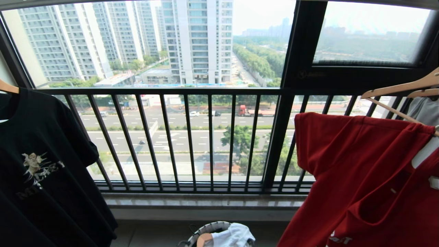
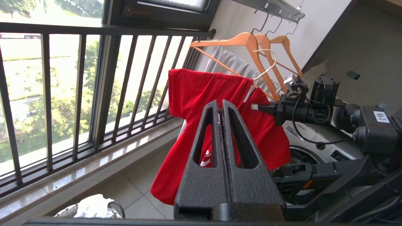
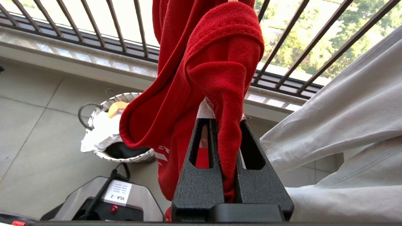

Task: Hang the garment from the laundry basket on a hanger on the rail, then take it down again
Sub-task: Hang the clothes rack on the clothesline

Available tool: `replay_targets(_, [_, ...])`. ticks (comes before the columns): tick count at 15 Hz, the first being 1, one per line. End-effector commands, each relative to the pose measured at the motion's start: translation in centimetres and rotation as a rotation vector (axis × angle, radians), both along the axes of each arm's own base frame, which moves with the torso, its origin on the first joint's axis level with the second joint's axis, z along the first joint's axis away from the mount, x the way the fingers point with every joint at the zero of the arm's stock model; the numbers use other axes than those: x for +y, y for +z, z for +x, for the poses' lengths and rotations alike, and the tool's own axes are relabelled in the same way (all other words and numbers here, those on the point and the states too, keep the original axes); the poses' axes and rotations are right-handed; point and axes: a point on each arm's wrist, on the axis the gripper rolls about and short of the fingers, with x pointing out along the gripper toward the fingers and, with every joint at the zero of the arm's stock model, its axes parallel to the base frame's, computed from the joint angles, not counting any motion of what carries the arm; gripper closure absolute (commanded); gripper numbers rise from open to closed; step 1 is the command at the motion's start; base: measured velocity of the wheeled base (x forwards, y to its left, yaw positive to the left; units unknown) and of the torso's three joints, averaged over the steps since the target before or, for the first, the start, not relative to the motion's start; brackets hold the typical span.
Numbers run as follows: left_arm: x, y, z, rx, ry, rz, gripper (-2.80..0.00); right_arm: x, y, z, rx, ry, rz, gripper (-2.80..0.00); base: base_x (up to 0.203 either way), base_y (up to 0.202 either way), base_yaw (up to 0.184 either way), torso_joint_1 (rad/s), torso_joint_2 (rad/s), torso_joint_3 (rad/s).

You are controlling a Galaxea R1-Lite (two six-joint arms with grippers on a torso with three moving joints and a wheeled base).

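I have the red garment [image 1: 360,178] off the floor and up at hanger height, threaded on the thin off-white hanger [image 2: 265,67], whose hook curls up among the wooden hangers [image 2: 251,47] that dangle from the rail [image 2: 276,6]. Taking that rail as my landmark, the shirt hangs below it and a little out toward the window railing [image 1: 192,137], its long axis running straight down, one sleeve spread toward the glass and the hem drooping toward the floor. My right gripper [image 3: 227,125] is clenched on a fold of the red cloth at the collar end, close under the rail, so the fabric lies directly between and ahead of those fingers; from the left wrist view that arm reaches in level from the room side. I cannot be sure whether the wire hook is already seated on the rail or only raised near it, since the hook's tip is lost among the wooden hangers. My left gripper [image 2: 221,108] is pressed shut on nothing and sits well back from the rail, aimed at the shirt's body. The right arm is plainly the nearer one, so I judge the next lift or unhooking falls to it. The laundry basket [image 3: 94,113] stands on the tiles far beneath the rail, by the window ledge, with a white garment [image 3: 100,131] left in it.
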Motion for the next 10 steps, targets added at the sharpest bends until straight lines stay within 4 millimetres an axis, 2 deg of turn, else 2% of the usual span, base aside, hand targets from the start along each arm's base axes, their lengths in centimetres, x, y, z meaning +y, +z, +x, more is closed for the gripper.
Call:
replay_targets(1, [0.01,-0.01,0.15,0.006,-0.006,-0.001,0.0,0.03,0.27,0.1,-0.005,0.0,0.0,0.0,0.0,0.0,0.0,0.0,0.0,0.0])
replay_targets(10, [0.07,-0.12,0.68,0.019,-0.006,-0.001,0.0,0.09,0.67,0.46,-0.014,-0.002,0.001,0.0,0.0,0.0,0.0,0.0,0.0,0.0])
